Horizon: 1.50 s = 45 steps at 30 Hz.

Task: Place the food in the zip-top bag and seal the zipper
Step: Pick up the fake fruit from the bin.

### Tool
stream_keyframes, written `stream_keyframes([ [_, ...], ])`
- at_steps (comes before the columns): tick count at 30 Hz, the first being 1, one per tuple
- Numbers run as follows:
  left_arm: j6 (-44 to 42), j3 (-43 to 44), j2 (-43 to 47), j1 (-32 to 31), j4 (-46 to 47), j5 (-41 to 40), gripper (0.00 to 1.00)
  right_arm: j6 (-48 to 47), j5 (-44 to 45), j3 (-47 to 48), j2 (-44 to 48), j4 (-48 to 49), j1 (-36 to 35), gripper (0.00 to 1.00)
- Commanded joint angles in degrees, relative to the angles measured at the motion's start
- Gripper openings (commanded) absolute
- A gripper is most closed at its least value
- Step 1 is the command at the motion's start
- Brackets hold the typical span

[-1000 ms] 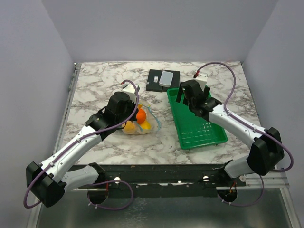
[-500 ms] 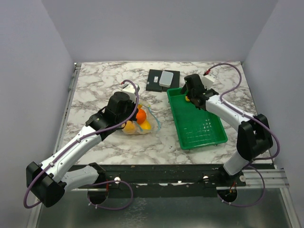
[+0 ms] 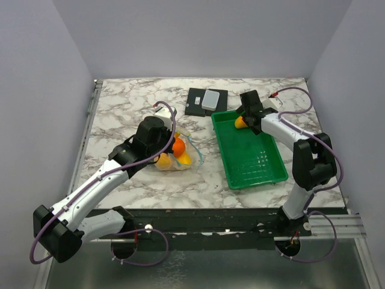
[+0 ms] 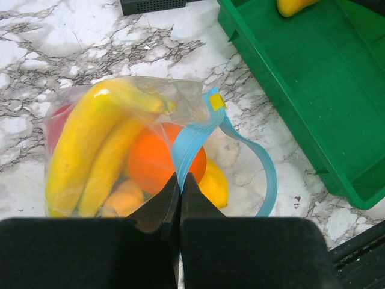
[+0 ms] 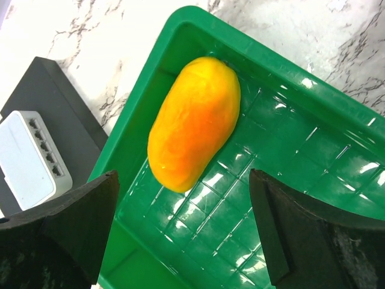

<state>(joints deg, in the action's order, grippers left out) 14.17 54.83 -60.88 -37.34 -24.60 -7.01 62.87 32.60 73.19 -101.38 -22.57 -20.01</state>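
The clear zip-top bag (image 3: 178,155) lies left of the green tray, its mouth open. Inside are food pieces: a yellow banana bunch (image 4: 90,138), an orange round one (image 4: 150,162), a yellow one (image 4: 216,183) and a red one (image 4: 57,117). My left gripper (image 4: 179,177) is shut on the light-blue zipper (image 4: 264,174) at the near side of the mouth. One orange-yellow oblong fruit (image 5: 194,123) lies in the tray's far left corner. Just above it my right gripper (image 5: 183,198) hangs open, with a finger on each side and neither touching it.
The green tray (image 3: 255,162) holds only that fruit (image 3: 240,123). A black box (image 3: 198,103) with a small white network switch (image 5: 30,156) on it sits just beyond the tray's far left corner. Marble tabletop surrounds the bag.
The right arm has turned and lowered over the orange-yellow fruit, jaws still wide. The left arm and the bag have not moved.
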Motion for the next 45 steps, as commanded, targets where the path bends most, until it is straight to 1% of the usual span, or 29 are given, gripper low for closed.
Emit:
stream_keyframes([
  [1, 0.0, 0.0, 0.5, 0.2, 0.2, -0.3, 0.0, 4.5, -2.4, 1.5, -2.5, 0.3, 1.3, 0.92],
  [11, 0.0, 0.1, 0.5, 0.1, 0.1, -0.3, 0.0, 5.6, -5.1, 2.1, -5.9, 2.4, 3.5, 0.87],
  [26, -0.1, 0.1, 0.0, 0.2, 0.0, -0.3, 0.0, 5.8, -6.3, 2.8, -9.8, 5.4, 5.1, 0.87],
  [29, -0.1, 0.1, -0.1, 0.1, 0.0, -0.3, 0.0, 5.9, -6.9, 2.8, -10.9, 5.8, 5.3, 0.85],
  [35, -0.1, 0.2, -0.2, 0.1, -0.1, -0.2, 0.0, 6.2, -7.2, 1.0, -11.5, 7.6, 5.4, 0.72],
  [40, -0.2, 0.2, -0.4, 0.2, -0.1, -0.2, 0.0, 6.0, -7.3, 0.3, -10.9, 8.0, 5.6, 0.55],
  [42, -0.2, 0.2, -0.5, 0.2, -0.2, -0.3, 0.0, 5.7, -7.3, -0.2, -10.0, 8.3, 5.6, 0.48],
  [45, -0.1, 0.2, -0.6, 0.2, -0.2, -0.3, 0.0, 4.2, -7.7, -1.5, -7.7, 9.3, 5.6, 0.36],
])
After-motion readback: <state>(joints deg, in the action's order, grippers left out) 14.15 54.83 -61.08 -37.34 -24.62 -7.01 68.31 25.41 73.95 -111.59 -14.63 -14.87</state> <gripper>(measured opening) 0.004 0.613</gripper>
